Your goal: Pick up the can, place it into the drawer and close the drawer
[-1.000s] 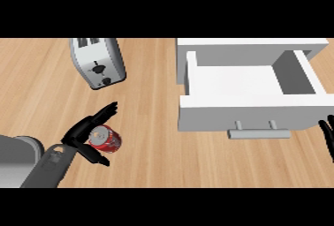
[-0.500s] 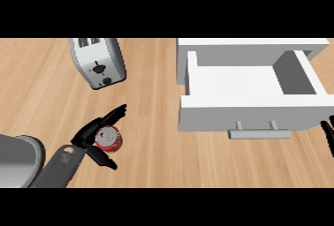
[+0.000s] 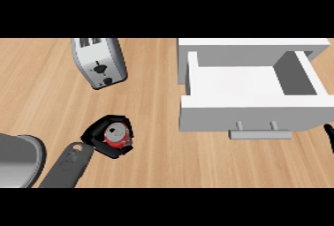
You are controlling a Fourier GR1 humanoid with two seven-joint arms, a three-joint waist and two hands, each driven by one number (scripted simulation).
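A red can point(image 3: 119, 135) with a silver top stands on the wooden counter at lower left. My left hand point(image 3: 102, 132) is curled round it, fingers and thumb wrapping its sides. The white drawer point(image 3: 251, 110) stands pulled open at the right, its inside bare, with a grey handle point(image 3: 259, 133) on the front. Only a black sliver of my right hand point(image 3: 329, 135) shows at the right edge, below the drawer's corner; its fingers are hidden.
A silver toaster point(image 3: 99, 62) lies on the counter at upper left. The grey left forearm point(image 3: 65, 167) comes in from the lower left. Bare wood lies between the can and the drawer front.
The left hand's fingers have gone from spread beside the can to curled round it. The right hand has slid further off the right edge.
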